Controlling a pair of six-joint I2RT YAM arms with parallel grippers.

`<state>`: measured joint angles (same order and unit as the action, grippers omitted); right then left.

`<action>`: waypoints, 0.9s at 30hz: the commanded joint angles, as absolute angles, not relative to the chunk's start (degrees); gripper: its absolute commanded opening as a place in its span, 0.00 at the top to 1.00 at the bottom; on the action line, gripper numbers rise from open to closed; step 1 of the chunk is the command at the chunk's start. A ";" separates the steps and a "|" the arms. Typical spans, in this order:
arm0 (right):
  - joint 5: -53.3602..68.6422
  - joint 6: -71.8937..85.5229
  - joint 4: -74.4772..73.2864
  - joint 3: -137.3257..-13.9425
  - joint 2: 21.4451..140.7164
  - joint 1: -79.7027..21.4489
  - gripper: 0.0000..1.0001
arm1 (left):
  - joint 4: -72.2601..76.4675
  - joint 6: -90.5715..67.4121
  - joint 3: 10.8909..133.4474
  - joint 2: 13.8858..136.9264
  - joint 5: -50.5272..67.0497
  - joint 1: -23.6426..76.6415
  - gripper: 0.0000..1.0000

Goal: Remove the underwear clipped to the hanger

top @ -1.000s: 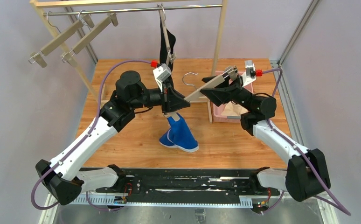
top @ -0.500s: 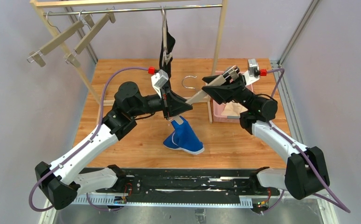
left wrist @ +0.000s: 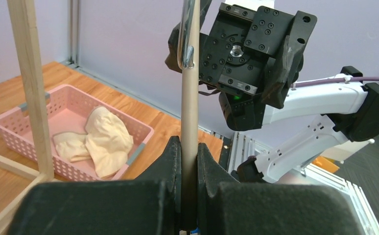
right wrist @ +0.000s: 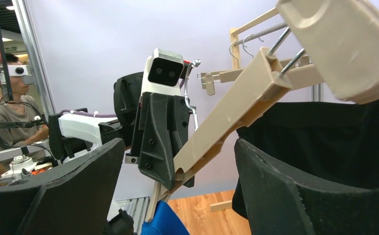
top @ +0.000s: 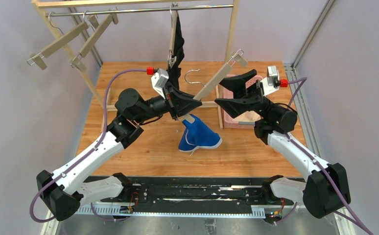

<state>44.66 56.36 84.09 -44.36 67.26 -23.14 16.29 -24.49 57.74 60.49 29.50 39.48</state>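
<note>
1. Count: 3 briefs, 4 hangers, 2 tools, 1 basket (left wrist: 31,147), 1 rail (top: 129,11).
2. Briefs: blue brief (top: 200,136), black brief (top: 178,41), cream brief (left wrist: 104,142).
3. Hangers: 2 empty hangers (top: 58,43) (top: 93,30) on the rail at left. The rail hanger (top: 171,39) carries the black brief. The held hanger (top: 216,81) is off the rail and tilted.
4. L tool (top: 196,104) is clamped narrow on the held hanger's bar near its low end, w/ fingers pressed to both sides.
5. The blue brief hangs from the low clip (top: 190,119), just below the L tool. Its hem hangs above the table (top: 143,147).
6. R tool (top: 218,94) is spread wide and holds nothing. The held hanger's bar passes near it. In the R wrist view the bar runs btwn the fingers w/o touching either.
7. The black brief is up on the rail, behind and above the L tool, apart from both tools.
8. The cream brief lies crumpled in the basket, by the R tool.
9. Materials:
   - Briefs are soft cloth. The blue one has white trim and drapes in a cone.
   - Hangers are flat beige bars w/ wire hooks and end clips.
   - The basket is pink perforated plastic, rectangular.
   - The table top is wood.
   - The rail is a thin metal rod on a pale wood frame.
</note>
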 commanded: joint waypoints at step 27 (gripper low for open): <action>42.55 54.49 85.64 -52.28 72.58 -23.91 0.59 | 20.48 -25.41 56.59 59.29 29.50 42.80 1.00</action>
